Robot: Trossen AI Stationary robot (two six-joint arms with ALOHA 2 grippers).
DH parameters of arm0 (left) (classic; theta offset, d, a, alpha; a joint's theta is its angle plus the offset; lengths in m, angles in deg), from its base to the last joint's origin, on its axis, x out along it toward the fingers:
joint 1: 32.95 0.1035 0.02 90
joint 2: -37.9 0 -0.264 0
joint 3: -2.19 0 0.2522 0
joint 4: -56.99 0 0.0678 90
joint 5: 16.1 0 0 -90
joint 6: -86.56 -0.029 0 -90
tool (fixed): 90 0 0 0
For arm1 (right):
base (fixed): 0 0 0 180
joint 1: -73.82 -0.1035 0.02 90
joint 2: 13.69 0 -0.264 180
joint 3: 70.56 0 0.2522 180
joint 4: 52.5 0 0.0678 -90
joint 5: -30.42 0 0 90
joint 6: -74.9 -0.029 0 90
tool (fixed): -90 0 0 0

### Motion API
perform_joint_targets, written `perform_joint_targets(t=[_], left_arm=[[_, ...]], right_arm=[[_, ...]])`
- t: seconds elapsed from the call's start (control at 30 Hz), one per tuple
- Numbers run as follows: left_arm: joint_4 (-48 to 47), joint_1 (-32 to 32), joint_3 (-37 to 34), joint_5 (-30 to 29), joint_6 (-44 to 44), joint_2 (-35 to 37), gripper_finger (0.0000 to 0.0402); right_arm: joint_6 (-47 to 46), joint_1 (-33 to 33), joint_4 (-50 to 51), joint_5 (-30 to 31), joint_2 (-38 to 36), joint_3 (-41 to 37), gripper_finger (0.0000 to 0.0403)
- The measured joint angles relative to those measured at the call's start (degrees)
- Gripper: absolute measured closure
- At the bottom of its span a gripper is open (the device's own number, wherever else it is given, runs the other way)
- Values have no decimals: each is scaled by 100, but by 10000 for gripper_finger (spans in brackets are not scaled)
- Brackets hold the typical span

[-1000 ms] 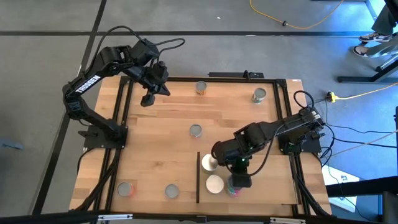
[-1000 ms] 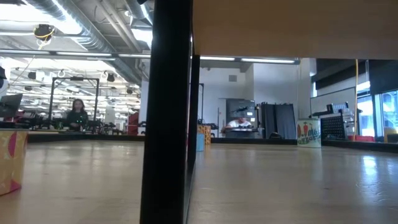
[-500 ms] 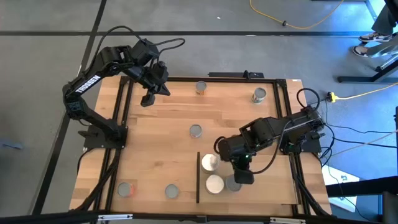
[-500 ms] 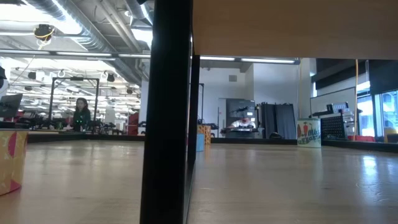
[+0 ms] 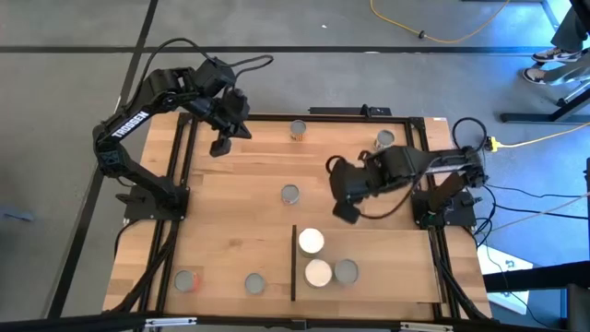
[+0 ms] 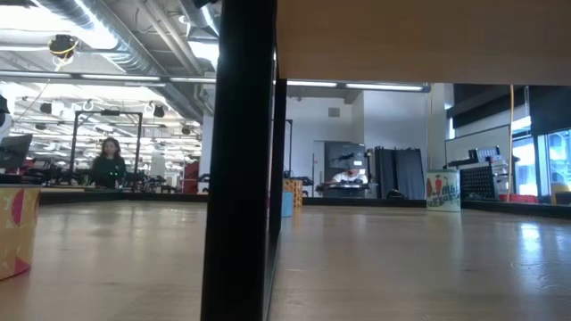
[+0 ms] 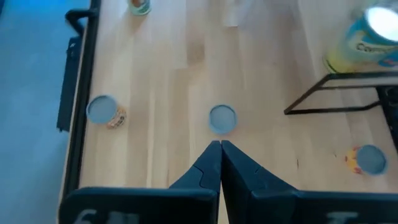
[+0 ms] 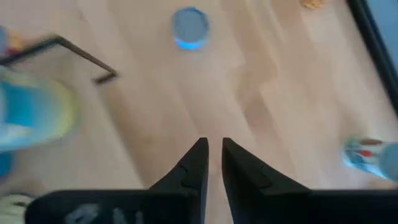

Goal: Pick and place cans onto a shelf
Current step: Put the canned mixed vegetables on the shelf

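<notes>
Seen from above, a pale wooden shelf (image 5: 396, 267) lies flat at the near edge of the table (image 5: 240, 203), with a thin dark strip (image 5: 294, 263) along its left side. Three cans already stand on it, close together: two with white tops (image 5: 312, 242) (image 5: 318, 272) and one with a grey metal top (image 5: 347, 270).

Two more grey-topped cans (image 5: 188, 280) (image 5: 254, 284) wait on the table to the left of the shelf. Another can (image 5: 290, 194) stands alone mid-table, and two more (image 5: 298, 130) (image 5: 384, 140) sit near the far edge.

The right gripper (image 5: 343, 211) hangs above bare wood just beyond the shelf, its dark fingers nearly together and holding nothing. The left gripper (image 5: 219, 147) waits over the far left corner, fingers pressed together, also empty.

The cans look small, rigid and smooth, probably fairly light; their round sides may be slippery. A hold across the middle of the side, fingers squarely opposite, seems safest.
</notes>
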Motion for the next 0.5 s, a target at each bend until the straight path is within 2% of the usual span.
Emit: perform_joint_targets(t=[0.13,0.3,0.5], left_arm=[[19,64,-126,393,-156,2,401],[89,134,-490,407,-425,2,401],[854,338,-920,424,-575,0,401]], right_arm=[[191,558,23,85,-343,-574,354],[333,1324,8,211,-838,-1290,354],[402,2350,-6,154,-1078,-1791,354]])
